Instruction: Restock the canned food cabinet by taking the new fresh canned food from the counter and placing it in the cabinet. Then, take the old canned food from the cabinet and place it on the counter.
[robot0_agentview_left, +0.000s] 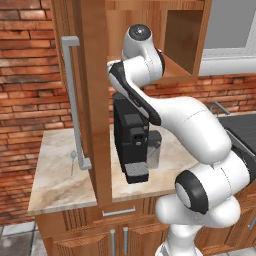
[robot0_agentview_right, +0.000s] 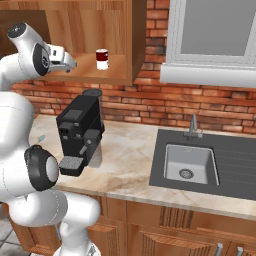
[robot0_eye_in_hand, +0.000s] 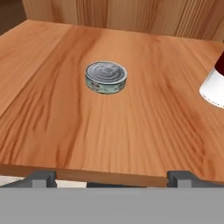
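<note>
Flat grey tin (robot0_eye_in_hand: 106, 77) lying on the cabinet shelf (robot0_eye_in_hand: 65, 127), red-and-white can (robot0_agentview_right: 102, 59) upright on the same shelf to the tin's right, gripper (robot0_eye_in_hand: 112, 178) at the shelf's front edge, fingers apart and empty, black coffee machine (robot0_agentview_right: 80, 131) on the counter (robot0_agentview_right: 130, 160) below the shelf, cabinet door (robot0_agentview_left: 90, 100) apparently open.

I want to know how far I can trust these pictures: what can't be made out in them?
- Red can: cut off by the hand view's right edge, so its label is unreadable; too small in the right base view.
- Flat grey tin: the print on its side is too blurred to read in the hand view.
- Tool: small in the right base view, so whether it is open or shut is unclear.
- Cabinet door: in the left base view it blocks part of the counter.
</note>
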